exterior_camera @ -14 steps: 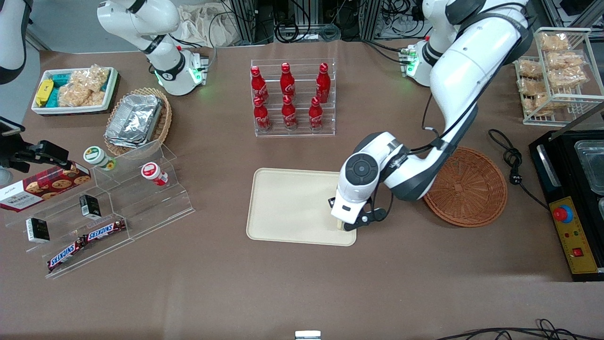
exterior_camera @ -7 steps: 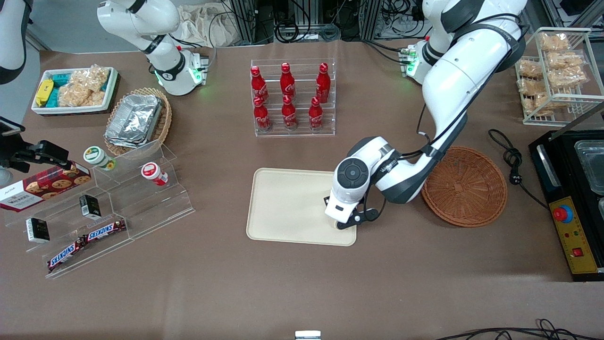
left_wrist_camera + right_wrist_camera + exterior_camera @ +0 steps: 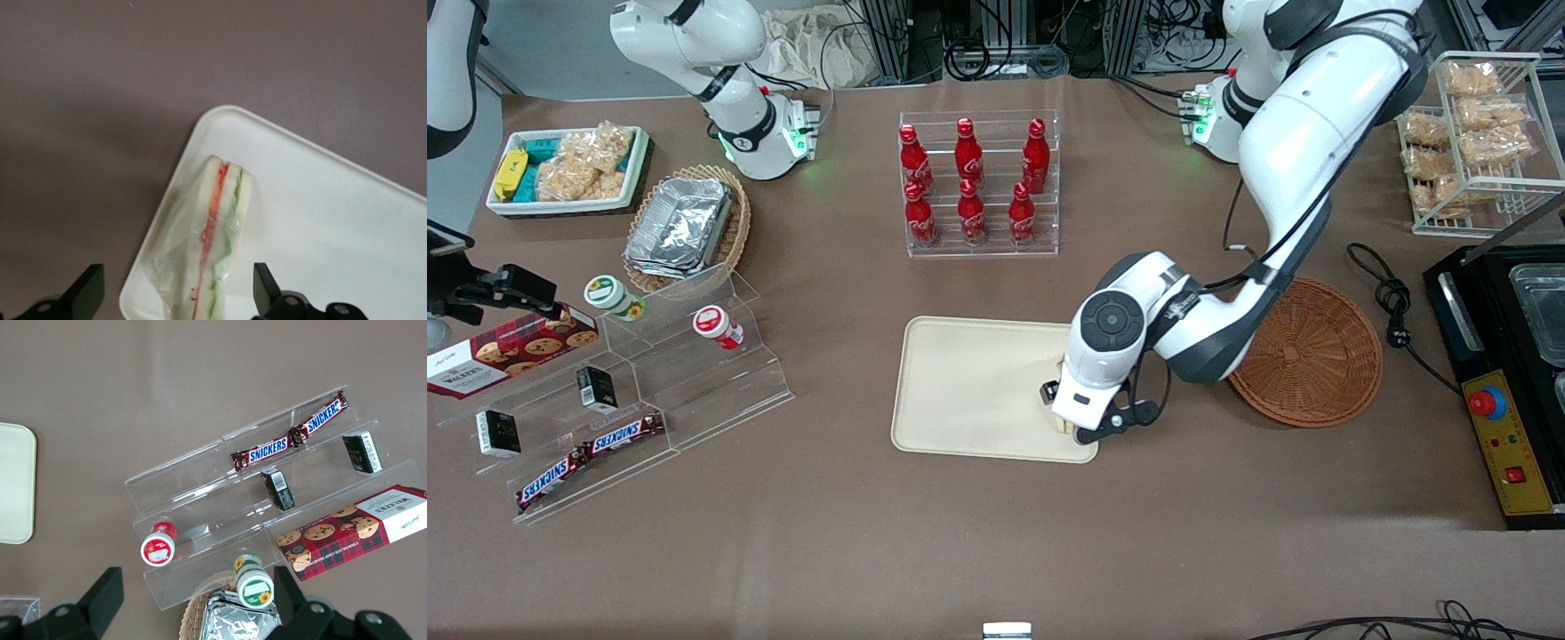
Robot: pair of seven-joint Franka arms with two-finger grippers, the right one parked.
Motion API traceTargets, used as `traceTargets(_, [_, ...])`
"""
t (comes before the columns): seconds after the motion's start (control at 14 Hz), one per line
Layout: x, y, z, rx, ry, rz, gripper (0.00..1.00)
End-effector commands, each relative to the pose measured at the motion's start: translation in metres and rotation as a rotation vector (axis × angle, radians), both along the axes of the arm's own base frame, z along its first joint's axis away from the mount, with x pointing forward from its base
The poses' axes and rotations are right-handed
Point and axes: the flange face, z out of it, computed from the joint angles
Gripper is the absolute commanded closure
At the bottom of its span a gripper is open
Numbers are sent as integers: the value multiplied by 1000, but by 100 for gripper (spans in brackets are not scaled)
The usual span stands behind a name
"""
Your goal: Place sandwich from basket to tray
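The sandwich (image 3: pixel 213 227), a clear-wrapped wedge with red and green layers, lies on the cream tray (image 3: pixel 333 233) in its corner. My left gripper (image 3: pixel 177 285) hangs over it, open, with the black fingers (image 3: pixel 90 290) apart on either side and not touching the wrap. In the front view the gripper (image 3: pixel 1065 416) is over the tray (image 3: pixel 969 382), at the corner nearest the camera and the basket, and hides most of the sandwich. The reddish-brown wicker basket (image 3: pixel 1303 351) sits beside the tray toward the working arm's end, with nothing in it.
A rack of red bottles (image 3: pixel 978 182) stands farther from the camera than the tray. A clear stepped shelf (image 3: pixel 649 391) with snacks lies toward the parked arm's end. A black machine (image 3: pixel 1507 373) and its cable (image 3: pixel 1392 302) lie past the basket.
The wrist has risen a little and opened its gripper since half a second ago, staying over the tray's corner. Nothing else has moved.
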Motion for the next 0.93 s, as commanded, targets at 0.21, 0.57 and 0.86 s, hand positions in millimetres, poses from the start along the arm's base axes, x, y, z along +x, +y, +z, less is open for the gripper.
traceTargets(0.21, [1, 81, 91, 85, -32, 93, 1])
traceTargets(0.57, [-3, 148, 142, 53, -30, 128, 1])
traceTargets(0.86, [-20, 210, 180, 26, -5, 69, 1])
